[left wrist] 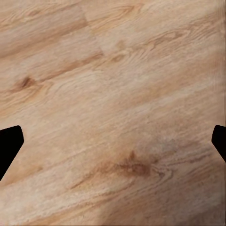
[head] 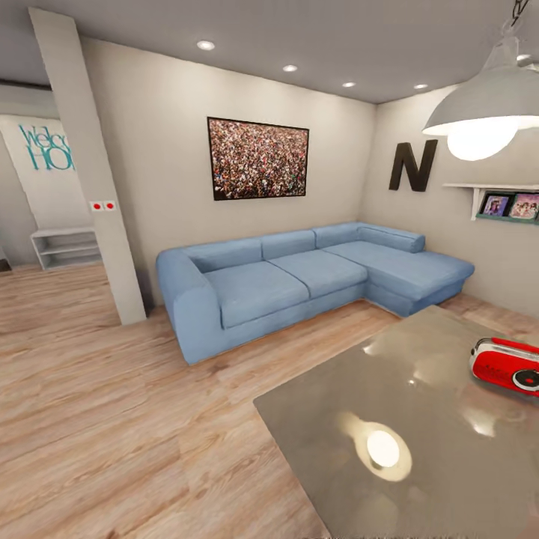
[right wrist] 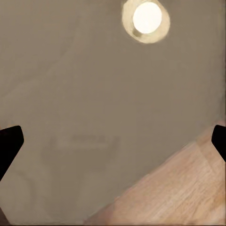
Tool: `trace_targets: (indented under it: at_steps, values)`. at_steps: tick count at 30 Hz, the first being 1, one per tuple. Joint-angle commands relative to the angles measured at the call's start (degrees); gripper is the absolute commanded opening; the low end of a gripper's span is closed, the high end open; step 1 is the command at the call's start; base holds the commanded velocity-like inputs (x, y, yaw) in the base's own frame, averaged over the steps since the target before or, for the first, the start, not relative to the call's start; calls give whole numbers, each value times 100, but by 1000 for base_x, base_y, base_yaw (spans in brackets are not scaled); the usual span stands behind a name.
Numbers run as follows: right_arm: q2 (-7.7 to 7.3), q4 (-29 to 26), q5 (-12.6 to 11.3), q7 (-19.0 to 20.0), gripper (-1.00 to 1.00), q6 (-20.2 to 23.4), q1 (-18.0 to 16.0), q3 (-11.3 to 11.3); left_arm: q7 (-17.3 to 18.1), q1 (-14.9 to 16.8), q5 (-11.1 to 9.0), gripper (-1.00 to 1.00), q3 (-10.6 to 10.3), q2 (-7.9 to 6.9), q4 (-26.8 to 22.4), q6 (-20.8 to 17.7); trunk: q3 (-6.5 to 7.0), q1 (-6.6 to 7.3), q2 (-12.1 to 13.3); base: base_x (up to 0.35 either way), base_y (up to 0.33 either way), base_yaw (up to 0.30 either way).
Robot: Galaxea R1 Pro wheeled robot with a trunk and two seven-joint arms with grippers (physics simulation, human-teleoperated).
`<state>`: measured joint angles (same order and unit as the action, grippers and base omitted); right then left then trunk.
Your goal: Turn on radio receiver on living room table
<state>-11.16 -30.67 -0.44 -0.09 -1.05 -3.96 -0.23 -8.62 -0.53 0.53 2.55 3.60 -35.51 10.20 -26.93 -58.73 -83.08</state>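
We are in the approach step: the radio (head: pixel 507 366) sits on the table (head: pixel 337 419) at its far right, both the left gripper (left wrist: pixel 113 146) and right gripper (right wrist: pixel 113 146) are spread empty, so we judge turning right and reaching comes next.

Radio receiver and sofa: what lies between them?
Head view: bare glossy table top from the radio receiver, then a wood floor strip before the sofa.

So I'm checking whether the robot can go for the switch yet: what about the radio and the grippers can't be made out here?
- Small red radio receiver with white handle: head view, right end cut off by the frame edge; no switch discernible.
- Glossy grey-brown coffee table: legs out of frame.
- Left gripper, right gripper: only dark fingertips at the frame edges.
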Motion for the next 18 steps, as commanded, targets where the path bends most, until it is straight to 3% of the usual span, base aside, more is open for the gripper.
trace_targets:
  at_steps: [1,18]
  values:
    - [0,0,0,0,100,0,0,-1,-3,0,0,100,0,0,0,0,0,0,0,0,0,-276]
    - [0,0,0,0,100,0,0,-4,-7,0,0,100,0,0,0,0,0,0,0,0,-2,-276]
